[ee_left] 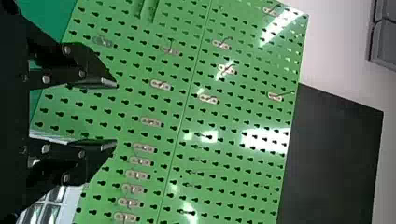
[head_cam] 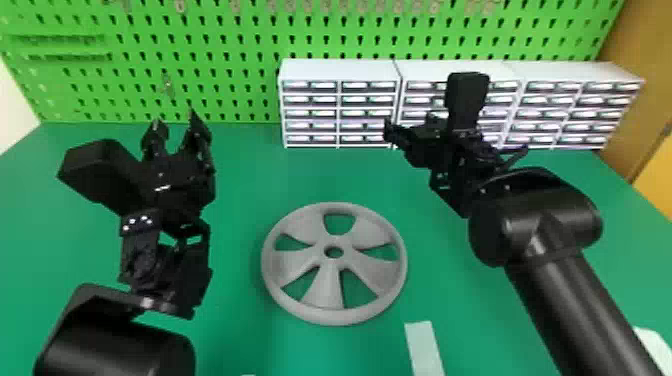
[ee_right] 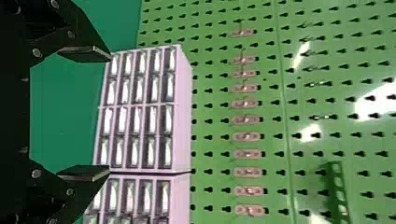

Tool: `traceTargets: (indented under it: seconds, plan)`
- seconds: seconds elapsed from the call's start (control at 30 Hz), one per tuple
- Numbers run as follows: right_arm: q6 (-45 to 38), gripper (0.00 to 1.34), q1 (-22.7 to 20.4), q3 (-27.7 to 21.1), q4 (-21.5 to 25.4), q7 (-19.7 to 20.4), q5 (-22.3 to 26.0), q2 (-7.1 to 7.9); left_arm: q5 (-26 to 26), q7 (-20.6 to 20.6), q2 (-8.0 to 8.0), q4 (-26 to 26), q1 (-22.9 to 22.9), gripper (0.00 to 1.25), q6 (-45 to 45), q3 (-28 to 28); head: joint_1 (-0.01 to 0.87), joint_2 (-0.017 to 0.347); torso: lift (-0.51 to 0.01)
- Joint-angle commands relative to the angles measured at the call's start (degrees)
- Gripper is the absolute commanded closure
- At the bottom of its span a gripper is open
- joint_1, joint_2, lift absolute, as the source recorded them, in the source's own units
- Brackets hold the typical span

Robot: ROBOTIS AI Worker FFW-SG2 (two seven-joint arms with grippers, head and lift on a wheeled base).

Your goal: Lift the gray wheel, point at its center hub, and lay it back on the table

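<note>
The gray wheel point(head_cam: 327, 290) lies flat on the green table point(head_cam: 240, 165), its round center hub point(head_cam: 334, 251) facing up, between the two arms. Up and to the left of it, my left gripper point(head_cam: 175, 132) is raised with its fingers apart. My right gripper point(head_cam: 425, 131) is held beyond the wheel on the right, in front of the drawer cabinets. In the left wrist view the left gripper point(ee_left: 116, 113) has nothing between its fingertips; the right wrist view shows the right gripper point(ee_right: 110, 113) likewise spread and holding nothing.
White drawer cabinets point(head_cam: 340, 72) stand along the table's back edge at center and right, before a green pegboard point(head_cam: 240, 60). A pale strip point(head_cam: 424, 345) lies near the front, right of the wheel. Another white object point(head_cam: 655, 345) is at the right edge.
</note>
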State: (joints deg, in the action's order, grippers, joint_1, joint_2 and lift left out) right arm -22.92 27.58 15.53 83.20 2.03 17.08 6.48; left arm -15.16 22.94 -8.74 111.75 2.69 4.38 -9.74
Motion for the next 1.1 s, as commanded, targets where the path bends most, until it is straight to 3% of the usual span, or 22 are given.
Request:
traceTargets:
  seconds: [0.0,0.23,0.53,0.8,1.07]
  plan:
    - [4.46,0.42,-0.86,0.47,0.21,0.08,-0.55,-0.07,-0.57,-2.11,0.75,-1.89,0.12,0.63,1.69,2.09,0.692,0.048,-0.096]
    - [9.03,0.42,-1.92,1.43,0.21,0.08,-1.43,-0.15,-1.19,-8.35,1.8,-4.35,-0.23,0.53,1.95,5.96,0.692,0.048,-0.096]
    - [14.83,0.42,-3.76,1.61,1.53,0.17,-4.42,0.02,-1.27,-18.29,2.68,-8.92,-2.78,0.52,2.3,10.0,0.692,0.048,-0.096]
    - [19.31,0.42,-5.43,0.38,1.79,0.17,-6.97,0.28,-0.22,-19.52,4.79,-11.56,-3.92,0.51,2.04,10.27,0.692,0.048,-0.096]
    - [20.02,0.42,-6.05,-0.68,2.76,0.26,-8.82,0.37,-0.83,-21.01,4.97,-13.05,-5.06,0.51,1.95,9.91,0.692,0.048,-0.096]
